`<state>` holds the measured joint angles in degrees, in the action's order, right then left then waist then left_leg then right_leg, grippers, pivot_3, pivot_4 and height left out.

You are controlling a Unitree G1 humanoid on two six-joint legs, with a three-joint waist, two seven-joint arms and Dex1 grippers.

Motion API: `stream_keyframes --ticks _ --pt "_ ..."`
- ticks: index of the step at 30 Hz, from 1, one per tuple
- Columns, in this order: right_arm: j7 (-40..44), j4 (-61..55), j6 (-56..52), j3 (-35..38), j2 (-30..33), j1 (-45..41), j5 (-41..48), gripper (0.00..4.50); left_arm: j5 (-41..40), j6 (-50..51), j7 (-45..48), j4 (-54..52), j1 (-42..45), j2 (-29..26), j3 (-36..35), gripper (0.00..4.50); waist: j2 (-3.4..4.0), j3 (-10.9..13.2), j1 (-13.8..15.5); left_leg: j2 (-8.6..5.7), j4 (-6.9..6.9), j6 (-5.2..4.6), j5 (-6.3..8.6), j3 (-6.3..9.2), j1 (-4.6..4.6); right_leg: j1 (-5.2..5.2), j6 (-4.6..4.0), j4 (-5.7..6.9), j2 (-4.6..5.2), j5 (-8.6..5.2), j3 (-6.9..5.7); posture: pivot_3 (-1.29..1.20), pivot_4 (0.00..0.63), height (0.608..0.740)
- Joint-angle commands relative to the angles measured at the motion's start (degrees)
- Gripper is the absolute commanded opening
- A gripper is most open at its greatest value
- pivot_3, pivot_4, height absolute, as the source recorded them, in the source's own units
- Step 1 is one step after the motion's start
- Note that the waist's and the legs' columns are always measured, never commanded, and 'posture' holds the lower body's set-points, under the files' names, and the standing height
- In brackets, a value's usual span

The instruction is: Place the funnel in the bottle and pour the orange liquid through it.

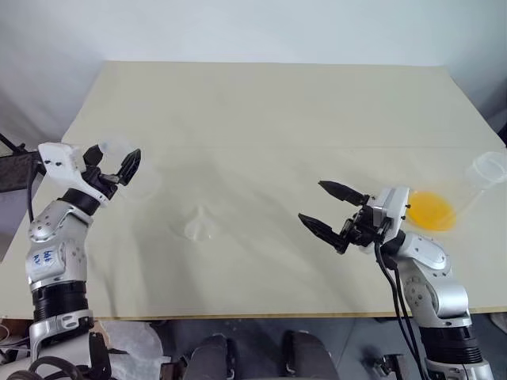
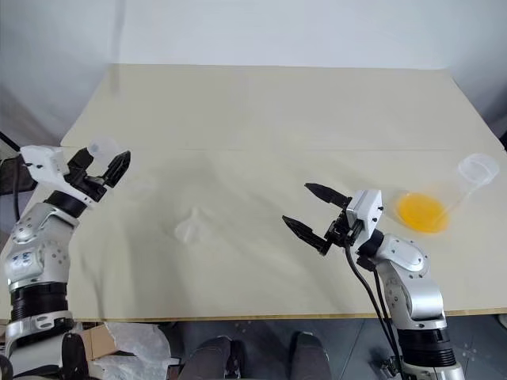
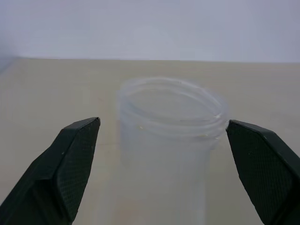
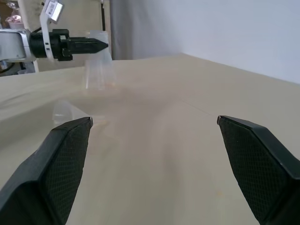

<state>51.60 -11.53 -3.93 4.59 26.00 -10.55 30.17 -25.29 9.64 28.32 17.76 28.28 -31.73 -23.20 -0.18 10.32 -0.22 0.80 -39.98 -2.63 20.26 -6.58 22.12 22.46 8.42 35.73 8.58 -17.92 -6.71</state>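
Clear bottle [image 3: 171, 140] standing upright at table's [image 1: 261, 119] left side, between wide-apart fingers of left gripper [image 1: 116, 162]. Right gripper [image 1: 331, 210] hovering, spread, empty. Funnel [image 1: 198, 226] lying mid-table; orange liquid [image 1: 431, 210] at right.

The bottle [image 1: 127, 170] is clear and flask-shaped, standing upright near the left edge of the worktop [image 1: 261, 111], its open threaded neck [image 3: 171, 108] uppermost. The funnel [image 1: 198, 226], a small transparent cone, lies tipped on its side to the right of the bottle, apart from it. The orange liquid [image 1: 430, 210] sits far to the bottle's right, pooled in a larger clear flask [image 1: 475, 186] standing upright by the worktop's right edge.
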Motion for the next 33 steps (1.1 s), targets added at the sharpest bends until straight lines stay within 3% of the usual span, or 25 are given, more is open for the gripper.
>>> stream_keyframes --ticks 1,2,5,9,10,13,15,20,25,30,33 --pt "-0.89 -2.20 0.92 0.10 -0.69 -0.23 -0.09 4.46 2.12 -2.80 0.72 3.80 3.27 -1.51 0.63 4.50 0.00 0.00 0.05 0.00 0.00 0.00 0.00 0.01 0.00 0.00 0.00 0.01 0.00 0.00 -0.01 0.00 0.150 0.740" --pt "-1.09 -2.24 1.01 0.11 -0.81 -0.22 -0.17 4.46 2.57 -3.53 1.27 4.70 3.66 -1.64 0.91 4.50 0.00 0.00 0.06 0.00 0.00 0.00 0.00 0.01 0.00 0.00 0.00 0.01 -0.01 0.00 -0.02 0.00 0.150 0.740" --pt "-1.59 -2.39 1.39 0.16 -1.15 0.05 -0.49 4.50 2.86 -4.09 1.25 5.54 3.99 -1.75 0.97 3.91 0.00 0.00 0.04 0.00 -0.01 0.00 0.00 0.00 0.00 0.00 0.00 0.01 0.00 0.00 -0.01 0.00 0.150 0.740" --pt "-2.24 -2.85 1.98 0.25 -1.70 1.11 -0.97 4.50 2.30 -4.09 2.68 5.46 3.64 -2.47 0.44 2.63 -0.01 0.00 0.07 0.04 -0.02 0.00 0.00 0.02 0.00 -0.01 0.00 0.01 0.01 0.00 -0.01 0.00 0.150 0.740" --pt "-2.38 -2.99 2.09 0.26 -1.77 1.33 -1.05 4.50 2.59 -4.33 2.91 5.55 3.55 -2.77 0.52 2.50 0.00 0.00 0.11 0.04 -0.02 0.00 0.00 0.02 0.01 -0.01 0.00 0.01 0.01 0.00 0.00 0.00 0.150 0.740" --pt "-2.95 -3.54 2.37 0.74 -1.81 1.89 -1.34 4.50 2.79 -3.90 4.08 4.26 4.21 -3.24 1.50 2.49 0.00 0.00 0.11 0.03 -0.03 0.00 0.00 0.02 0.01 -0.01 0.00 0.01 0.02 0.00 0.00 0.00 0.150 0.740" --pt "-3.61 -4.41 2.48 1.64 -1.44 2.63 -1.48 4.50 -1.15 -0.46 5.40 1.58 7.29 -1.61 1.68 2.49 -0.02 0.01 0.35 0.04 -0.03 0.00 0.00 0.03 0.01 -0.01 0.00 0.01 0.02 0.00 0.00 0.00 0.150 0.740" --pt "-5.58 -8.17 1.92 7.57 1.28 8.17 -0.56 4.50 -0.13 -0.65 17.90 -1.10 16.79 3.96 13.89 2.49 -0.15 0.03 2.02 -0.01 -0.25 -0.02 -0.01 0.25 0.19 -0.09 0.06 0.02 0.09 0.03 -0.09 0.00 0.150 0.740" --pt "-6.37 -11.59 1.81 13.97 4.05 16.18 -0.16 4.50 0.69 0.89 25.59 6.49 25.08 13.18 21.65 2.49 -0.18 0.01 1.99 -0.21 -0.17 -0.03 0.00 0.08 0.17 -0.13 0.09 -0.15 0.00 0.05 -0.14 0.00 0.150 0.740" --pt "-9.33 -18.22 1.23 19.78 3.88 24.75 0.70 4.50 9.32 -9.54 28.95 21.14 30.77 22.33 29.76 2.49 -0.17 0.00 1.53 -0.08 -0.02 0.02 -0.03 -0.35 0.13 0.00 0.00 -0.17 -0.11 0.00 -0.14 0.00 0.150 0.740" --pt "-10.96 -20.76 0.93 20.20 3.40 27.06 0.97 4.50 12.87 -16.36 29.32 27.27 32.44 23.89 30.84 2.49 -0.17 0.00 1.18 -0.05 -0.02 0.02 -0.03 -0.37 0.12 0.00 0.00 -0.26 -0.12 -0.01 -0.03 0.00 0.150 0.740"
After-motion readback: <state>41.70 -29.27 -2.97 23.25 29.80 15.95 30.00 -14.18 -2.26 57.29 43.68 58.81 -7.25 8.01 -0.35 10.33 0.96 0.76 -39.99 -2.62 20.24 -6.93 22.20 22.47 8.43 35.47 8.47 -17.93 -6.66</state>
